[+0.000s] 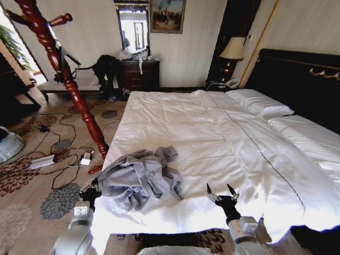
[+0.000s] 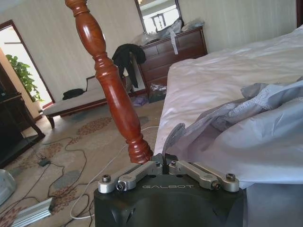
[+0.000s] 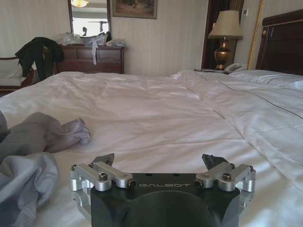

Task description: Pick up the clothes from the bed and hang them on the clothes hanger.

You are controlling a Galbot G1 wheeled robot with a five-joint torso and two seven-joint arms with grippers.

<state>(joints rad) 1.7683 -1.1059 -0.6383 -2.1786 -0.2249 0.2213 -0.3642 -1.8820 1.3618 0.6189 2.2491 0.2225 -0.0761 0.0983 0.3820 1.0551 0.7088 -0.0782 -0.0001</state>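
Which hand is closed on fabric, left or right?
The left hand, at the bed's near-left edge, is shut on the grey-blue clothes. The right hand hovers open over bare duvet, apart from them.

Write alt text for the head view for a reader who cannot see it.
A crumpled grey-blue shirt lies at the near edge of a white bed. The left gripper touches the shirt's edge, and the open right gripper hovers over the bedding. A wooden coat stand leans beside the bed.
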